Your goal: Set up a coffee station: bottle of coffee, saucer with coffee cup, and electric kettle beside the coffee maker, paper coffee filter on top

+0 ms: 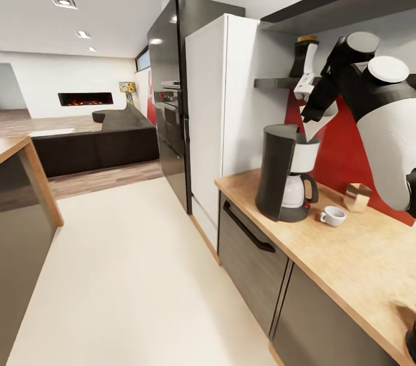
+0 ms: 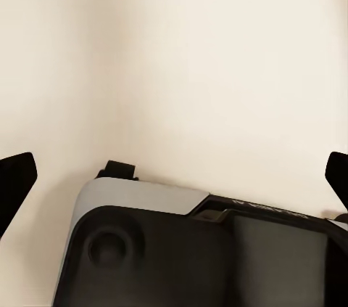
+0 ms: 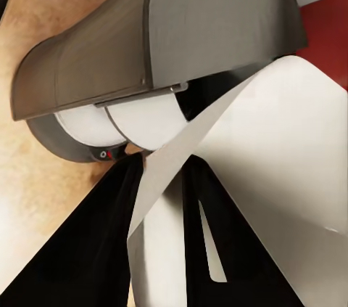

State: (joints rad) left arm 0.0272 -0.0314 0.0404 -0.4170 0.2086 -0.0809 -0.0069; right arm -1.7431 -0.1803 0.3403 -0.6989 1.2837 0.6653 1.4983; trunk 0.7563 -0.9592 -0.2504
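The tall dark coffee maker (image 1: 282,172) stands on the tan wooden kitchen countertop (image 1: 346,256), close to its left end. My right gripper (image 1: 310,116) hangs just above the machine's flat top, shut on the white paper coffee filter (image 1: 316,129). In the right wrist view the black fingers (image 3: 109,227) pinch the folded filter (image 3: 246,140) over the coffee maker (image 3: 181,24). The white coffee cup (image 1: 333,215) sits on the counter right of the machine. Behind my right arm, the bottle of coffee (image 1: 304,54) stands on the kitchen shelf (image 1: 277,82). My left gripper (image 2: 177,175) is open and empty over pale floor.
A white fridge (image 1: 222,118) and a tall black oven cabinet (image 1: 170,94) stand left of the counter. A small golden box (image 1: 357,197) sits by the red wall. A wooden island corner (image 1: 23,181) is at the left, with pale floor (image 1: 133,273) between.
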